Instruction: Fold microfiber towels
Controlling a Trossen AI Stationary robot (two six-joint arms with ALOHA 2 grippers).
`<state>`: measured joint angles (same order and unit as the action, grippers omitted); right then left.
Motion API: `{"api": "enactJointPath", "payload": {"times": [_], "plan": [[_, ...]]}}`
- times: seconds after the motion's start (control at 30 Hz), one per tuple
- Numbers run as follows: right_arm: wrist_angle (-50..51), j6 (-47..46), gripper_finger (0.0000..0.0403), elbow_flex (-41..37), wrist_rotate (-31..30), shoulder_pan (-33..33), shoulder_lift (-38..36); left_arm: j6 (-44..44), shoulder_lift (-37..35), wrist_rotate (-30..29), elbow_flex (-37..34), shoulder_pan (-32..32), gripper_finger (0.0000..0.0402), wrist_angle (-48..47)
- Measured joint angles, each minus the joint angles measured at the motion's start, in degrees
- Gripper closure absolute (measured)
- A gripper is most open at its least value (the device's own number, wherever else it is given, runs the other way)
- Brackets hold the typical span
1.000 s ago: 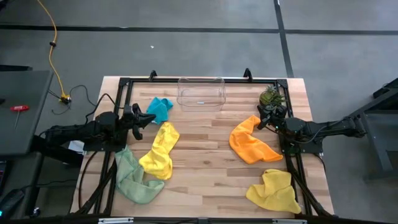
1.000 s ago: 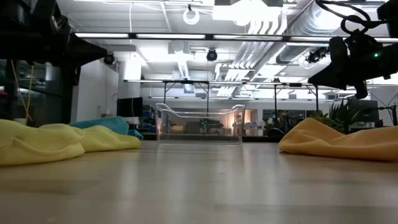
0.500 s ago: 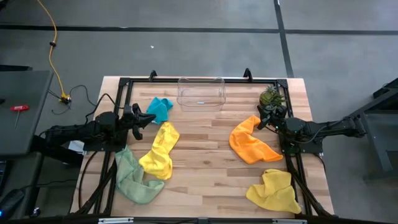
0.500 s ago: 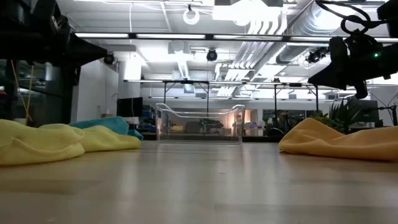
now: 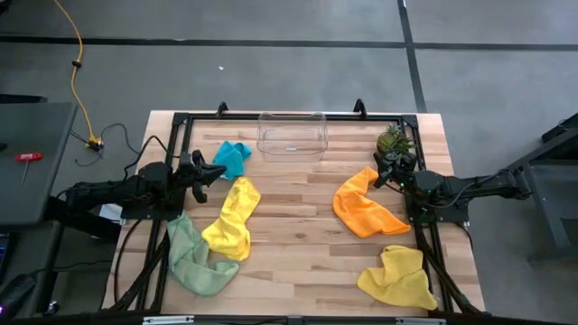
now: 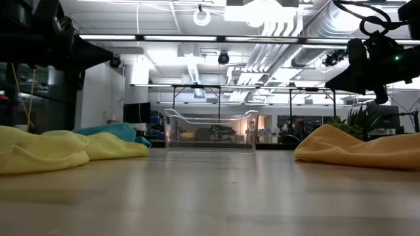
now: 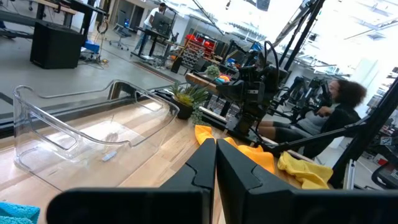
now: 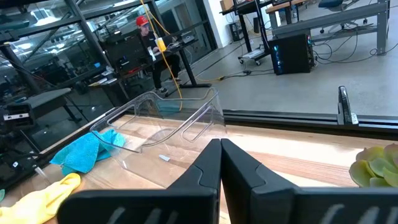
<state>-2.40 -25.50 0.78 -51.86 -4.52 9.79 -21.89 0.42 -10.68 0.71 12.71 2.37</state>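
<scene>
Left hand (image 5: 217, 169) seen at 9 o'clock edge of surface (image 5: 298, 262), clenched, nothing held. Right hand (image 5: 377, 177) at 3 o'clock edge, clenched, empty.

Teal towel (image 5: 232, 157) crumpled at 11 o'clock, beside left hand. Yellow towel (image 5: 233, 218) at 8 o'clock, touching green towel (image 5: 194, 260) at 7 o'clock. Orange towel (image 5: 364, 208) at 3 o'clock, just beside right hand. Second yellow towel (image 5: 398, 276) at 5 o'clock. None folded.

Bin (image 5: 292, 135) at 12 o'clock; plant (image 5: 394, 142) at 2 o'clock.
</scene>
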Motion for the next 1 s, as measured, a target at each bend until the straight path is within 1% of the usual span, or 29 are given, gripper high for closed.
{"api": "enactJointPath", "payload": {"times": [0.67,0.83,0.9,1.0], "plan": [[0.0,0.0,0.0402,0.0,0.0,0.0,0.0,0.0,0.0,0.0,0.0,0.0,0.0398,0.0],[-1.6,-0.6,0.0402,-0.1,-0.5,0.2,0.0,0.0,0.0,0.0,0.0,0.0,0.0398,0.0],[-3.2,-5.6,0.0402,-0.1,0.4,0.2,0.0,0.0,0.0,0.0,0.0,0.0,0.0398,0.0],[-8.5,-17.1,0.0402,-0.1,-0.2,0.4,0.0,0.0,0.0,0.0,0.0,0.0,0.0398,0.0]]}}
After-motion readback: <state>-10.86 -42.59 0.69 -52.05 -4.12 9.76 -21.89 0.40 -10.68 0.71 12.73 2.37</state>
